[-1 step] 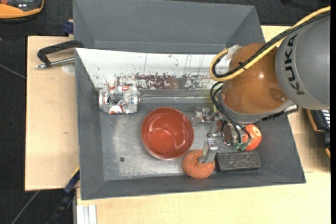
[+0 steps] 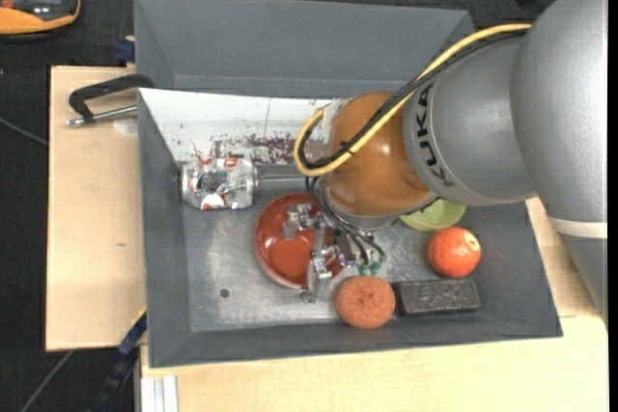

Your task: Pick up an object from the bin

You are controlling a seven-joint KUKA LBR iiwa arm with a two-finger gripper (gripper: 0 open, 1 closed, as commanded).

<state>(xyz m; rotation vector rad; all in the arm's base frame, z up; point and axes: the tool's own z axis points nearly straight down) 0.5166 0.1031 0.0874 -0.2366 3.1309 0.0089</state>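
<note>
1. Tool (image 2: 321, 267) hangs low over the right edge of a red bowl (image 2: 280, 251); you cannot tell whether it is spread or pressed together.
2. You will find the bowl near the middle of the bin (image 2: 208, 299), partly hidden by the tool.
3. Just beside the tool, by the near wall, sits a fuzzy orange ball (image 2: 365, 301), with a dark block (image 2: 439, 296) to its right.
4. You can see a red fruit (image 2: 454, 252) beside a green thing (image 2: 436, 213); a crushed can (image 2: 218, 182) lies well apart, at the left.
</note>
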